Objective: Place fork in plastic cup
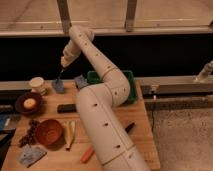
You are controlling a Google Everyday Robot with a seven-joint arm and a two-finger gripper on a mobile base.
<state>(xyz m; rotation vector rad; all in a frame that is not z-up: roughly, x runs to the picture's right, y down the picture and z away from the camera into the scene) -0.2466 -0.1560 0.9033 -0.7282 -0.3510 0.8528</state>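
Observation:
My gripper (64, 64) hangs at the far left of the wooden table (137, 137), just above the small blue-grey plastic cup (58, 86). It is shut on the fork (60, 75), a thin dark stick that points down from the fingers. The fork's lower tip is at the cup's mouth; I cannot tell if it is inside. The cream-white cup (36, 84) stands just left of the plastic cup.
A blue blocky object (81, 81) and a green bin (95, 78) sit right of the cup. A black block (66, 107), a dark plate (20, 106), a brown bowl (49, 131), a yellowish peel (70, 135) and an orange stick (87, 154) lie nearer. My arm (105, 115) crosses the middle of the table.

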